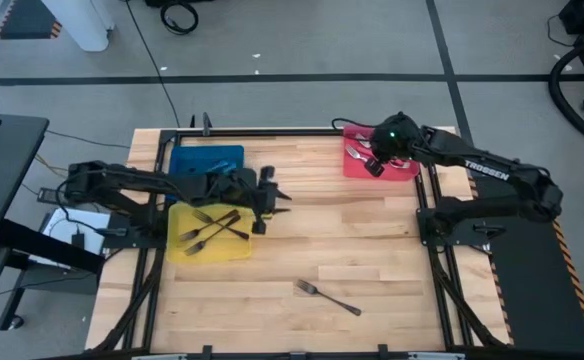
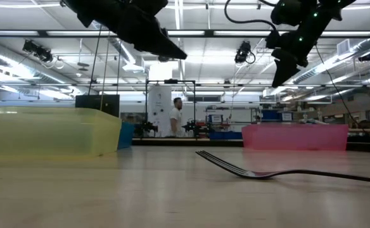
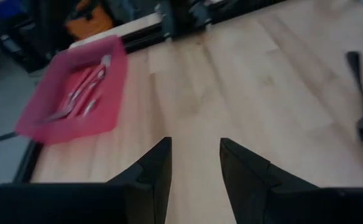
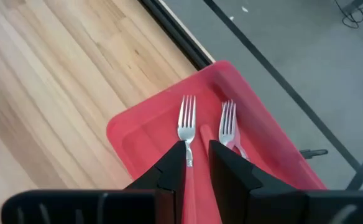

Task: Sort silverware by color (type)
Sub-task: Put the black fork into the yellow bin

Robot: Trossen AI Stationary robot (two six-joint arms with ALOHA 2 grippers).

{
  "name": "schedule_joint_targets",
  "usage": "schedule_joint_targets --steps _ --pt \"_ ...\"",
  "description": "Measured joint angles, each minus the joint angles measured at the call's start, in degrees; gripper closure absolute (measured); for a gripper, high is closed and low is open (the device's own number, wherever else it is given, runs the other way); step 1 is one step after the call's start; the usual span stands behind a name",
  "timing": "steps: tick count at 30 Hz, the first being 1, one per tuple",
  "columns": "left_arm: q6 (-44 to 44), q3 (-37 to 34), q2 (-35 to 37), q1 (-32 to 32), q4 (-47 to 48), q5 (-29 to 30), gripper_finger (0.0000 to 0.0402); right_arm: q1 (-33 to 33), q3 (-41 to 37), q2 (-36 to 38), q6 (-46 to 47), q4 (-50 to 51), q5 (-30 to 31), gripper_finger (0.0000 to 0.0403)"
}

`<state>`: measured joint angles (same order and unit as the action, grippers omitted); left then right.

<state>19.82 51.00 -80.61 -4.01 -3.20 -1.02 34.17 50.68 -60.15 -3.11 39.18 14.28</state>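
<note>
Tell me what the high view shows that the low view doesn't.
Only the high view shows the dark forks lying inside the yellow tray, the forks in the red tray, and the right gripper hovering over that red tray. Only the low view shows the room behind, with a person standing there. Both show the lone fork left on the wooden table, the blue tray, and the left gripper, open beside the yellow tray.
</note>
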Motion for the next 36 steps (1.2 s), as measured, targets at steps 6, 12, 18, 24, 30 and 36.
schedule_joint_targets --steps 6,12,18,24,30,36 --pt "-1.5 0.8 -4.9 5.8 -7.2 0.0 0.0266 0.0 0.0 0.4 0.0 0.0 -0.6 0.0325" --pt "-3.4 6.5 -12.3 10.1 -7.3 0.0 0.0266 0.0 0.0 0.4 0.1 0.0 -0.9 0.0325" --pt "-7.9 12.9 -20.0 13.0 -7.5 0.0 0.0266 0.0 0.0 0.4 0.0 -0.1 -0.9 0.0325" --pt "-10.2 18.5 -25.3 17.2 -7.3 0.1 0.0266 0.0 0.0 0.4 0.0 -0.1 -0.9 0.0325" --pt "-10.2 25.5 -32.4 20.8 -3.0 -0.1 0.0266 0.0 0.0 0.3 0.2 0.0 -1.2 0.0325" --pt "-11.1 29.5 -38.2 22.9 -1.1 -0.2 0.0267 0.0 0.0 0.3 3.2 0.2 -4.3 0.0325"
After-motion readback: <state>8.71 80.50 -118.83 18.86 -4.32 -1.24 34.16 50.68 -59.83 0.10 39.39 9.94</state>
